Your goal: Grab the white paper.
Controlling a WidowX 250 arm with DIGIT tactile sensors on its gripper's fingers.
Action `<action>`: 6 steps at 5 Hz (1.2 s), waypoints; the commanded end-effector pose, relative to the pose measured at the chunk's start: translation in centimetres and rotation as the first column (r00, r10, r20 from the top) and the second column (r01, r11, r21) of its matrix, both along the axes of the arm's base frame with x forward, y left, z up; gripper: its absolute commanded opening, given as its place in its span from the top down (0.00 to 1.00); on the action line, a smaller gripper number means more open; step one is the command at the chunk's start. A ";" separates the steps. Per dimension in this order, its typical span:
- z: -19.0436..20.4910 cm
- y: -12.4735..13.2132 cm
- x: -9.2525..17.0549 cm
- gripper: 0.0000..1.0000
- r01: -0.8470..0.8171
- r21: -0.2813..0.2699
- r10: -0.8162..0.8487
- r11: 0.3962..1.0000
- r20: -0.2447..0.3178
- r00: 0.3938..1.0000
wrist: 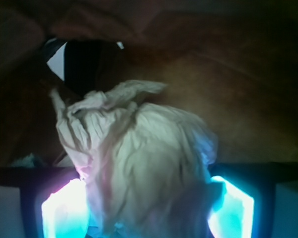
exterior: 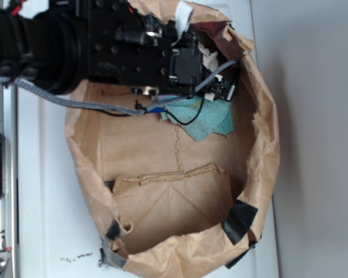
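Deep in the bag (exterior: 261, 145), at its far end: gripper (wrist: 148, 208) down over the paper (wrist: 139, 173), arm hiding nearly all of the wad from the exterior view, cloth (exterior: 206, 119) just beside. Fingers (wrist: 64, 210) part-open, one on each side of the crumpled wad and seemingly pressed against it, though a firm clamp cannot be told. Reach and straddle apparently done; left to do, by this look: full squeeze and lift clear of the bag.

A: What's the arm (exterior: 75, 46) like?
B: Matte black, blocky, with small round screw holes and a fat ribbed black joint.
A: Cables?
B: A grey braided cable (exterior: 75, 103), thin black wires. Glowing cyan fingers (wrist: 64, 213).
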State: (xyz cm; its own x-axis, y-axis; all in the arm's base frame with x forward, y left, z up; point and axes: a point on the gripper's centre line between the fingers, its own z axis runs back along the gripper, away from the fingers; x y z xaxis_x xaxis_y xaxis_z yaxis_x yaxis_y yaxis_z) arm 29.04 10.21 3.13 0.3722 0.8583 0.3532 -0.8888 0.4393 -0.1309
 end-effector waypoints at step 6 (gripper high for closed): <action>10.6 -2.9 -2.0 1.00 0.216 -0.184 -0.174 0.959 0.220 0.960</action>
State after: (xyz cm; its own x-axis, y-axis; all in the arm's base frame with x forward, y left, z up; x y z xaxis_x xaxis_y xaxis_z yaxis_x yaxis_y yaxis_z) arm 27.54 6.42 12.22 0.4870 0.8467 0.2144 -0.7630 0.5319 -0.3673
